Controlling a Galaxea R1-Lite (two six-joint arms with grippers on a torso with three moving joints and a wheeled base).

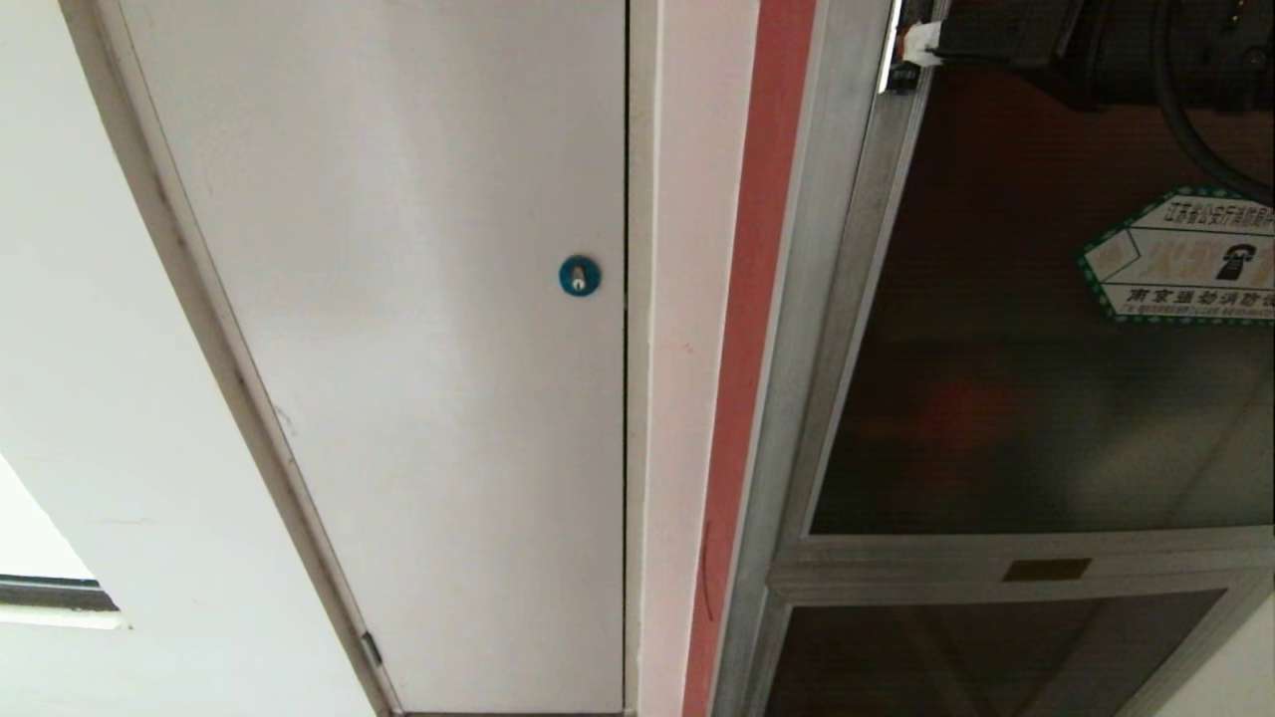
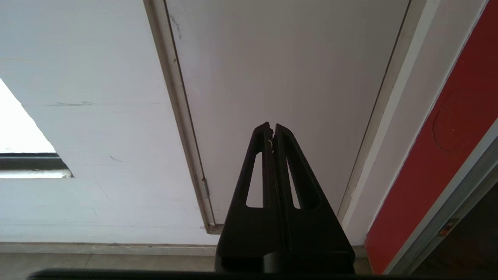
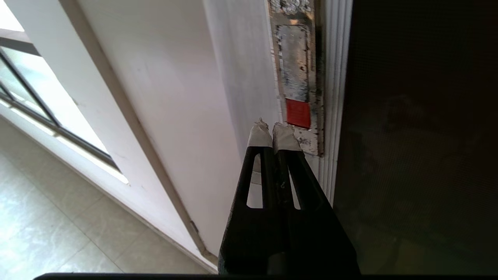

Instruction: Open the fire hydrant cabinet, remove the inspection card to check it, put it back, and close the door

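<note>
Head view: the door [image 1: 1046, 398], dark tinted glass in a silver frame, stands shut on the right, its hexagonal sticker [image 1: 1185, 259] cut off by the edge. The right gripper [image 1: 921, 45] reaches in at the top right, its taped tip against the frame. The cabinet's interior and the inspection card are hidden.

Left wrist view: left gripper [image 2: 272, 130], fingers pressed together and empty, before a white panel [image 2: 280, 77].

Right wrist view: right gripper, taped tips together, holding nothing, just beside the frame's worn metal plate [image 3: 297, 77]; the glass reads only as darkness.

White panel [image 1: 398, 349] with blue round lock [image 1: 579, 275]; white wall [image 1: 90, 329] left of panel; window [image 3: 46, 112], daylit, beyond it. Pale tiled floor [image 3: 46, 233] below panel.
</note>
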